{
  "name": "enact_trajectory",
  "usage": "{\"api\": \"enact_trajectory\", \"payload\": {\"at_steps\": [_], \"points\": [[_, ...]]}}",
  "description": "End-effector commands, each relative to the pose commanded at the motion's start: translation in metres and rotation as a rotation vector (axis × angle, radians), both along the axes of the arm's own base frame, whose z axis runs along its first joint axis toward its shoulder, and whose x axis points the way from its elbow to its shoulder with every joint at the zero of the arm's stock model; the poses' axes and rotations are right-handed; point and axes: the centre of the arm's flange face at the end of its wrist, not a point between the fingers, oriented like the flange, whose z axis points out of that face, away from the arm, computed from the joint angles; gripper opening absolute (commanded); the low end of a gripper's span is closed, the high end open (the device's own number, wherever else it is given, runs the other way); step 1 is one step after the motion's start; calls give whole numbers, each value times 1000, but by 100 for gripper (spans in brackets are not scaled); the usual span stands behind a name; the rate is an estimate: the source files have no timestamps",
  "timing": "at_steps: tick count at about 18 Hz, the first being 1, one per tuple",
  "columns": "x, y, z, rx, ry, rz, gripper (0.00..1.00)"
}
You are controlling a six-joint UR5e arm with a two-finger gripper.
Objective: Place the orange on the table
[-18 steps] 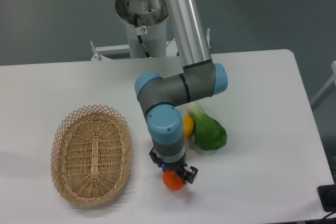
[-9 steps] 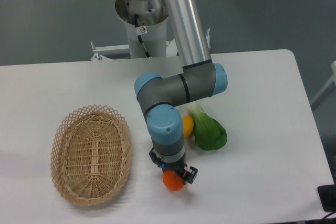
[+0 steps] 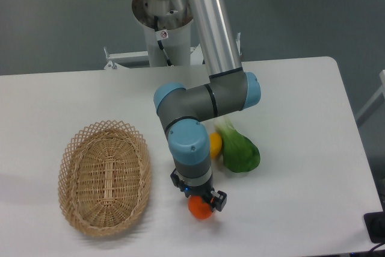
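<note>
Just to the left of my gripper (image 3: 201, 204) lies the oval wicker basket (image 3: 104, 176), close beside the work. The gripper itself points down, closed around the orange (image 3: 200, 208); the fruit shows just beneath the wrist, low over the tabletop (image 3: 301, 148). I cannot tell whether it is touching the surface or hanging a little above it.

My judgement: the step in hand is the set-down. To do it well I would ease straight down until the orange bears on the tabletop, open the gripper only then, and lift vertically so neither finger nudges it. The fruit is round and smooth, so it may roll on release; a slow opening should limit that.

Behind and slightly right of the gripper, a yellow lemon (image 3: 215, 145) sits partly hidden by the arm, with a green leafy vegetable (image 3: 240, 151) just beside it on the right. Both are near but apart from the orange.

The tabletop is white, matte and flat, with a rounded far corner. Beyond it is grey floor and the arm's pedestal (image 3: 162, 28).
</note>
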Motion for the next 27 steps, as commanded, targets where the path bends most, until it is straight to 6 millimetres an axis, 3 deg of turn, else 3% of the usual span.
{"api": "enact_trajectory", "payload": {"at_steps": [4, 7, 10, 15, 27], "points": [[0, 0, 7, 7, 5, -3, 85], [-9, 10, 50, 66, 45, -4, 98], [-18, 11, 85, 121, 57, 2, 100], [-38, -3, 144, 124, -14, 22, 100], [-53, -38, 198, 141, 11, 18, 100]]}}
